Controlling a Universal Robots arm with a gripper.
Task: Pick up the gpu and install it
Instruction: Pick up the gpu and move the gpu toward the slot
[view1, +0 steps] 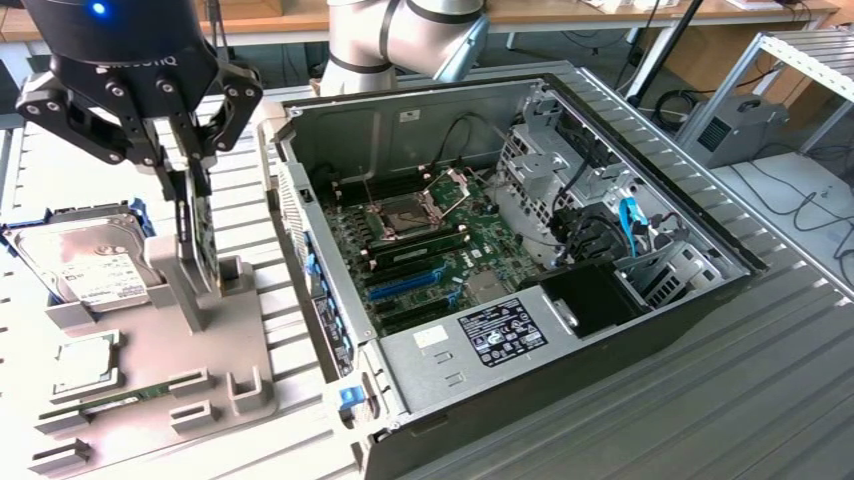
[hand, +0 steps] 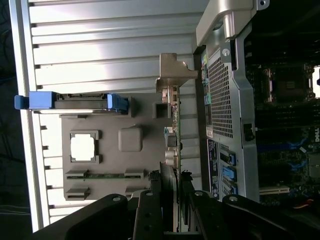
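Note:
The gpu (view1: 203, 235) is a thin dark card held upright and edge-on over the grey holder tray (view1: 240, 360) at the exterior view's left. My gripper (view1: 195, 168) is shut on its upper edge, one finger on each face. The card's lower edge is down beside the tray's tall post; I cannot tell whether it still touches the tray. In the wrist view the gpu (hand: 171, 150) runs as a narrow strip between my fingers (hand: 150, 202), with its silvery bracket (hand: 175, 70) at the far end. The gripper (hand: 170, 200) grips it near the tray's edge beside the computer case.
An open computer case (view1: 694, 290) lies at the exterior view's right, motherboard (view1: 441, 235) exposed with blue slots (view1: 400, 285). On the tray are a silver hard drive (view1: 87, 265), a processor (view1: 83, 365) and a green memory stick (view1: 127, 398). The case's rear wall (hand: 225, 100) stands close beside the card.

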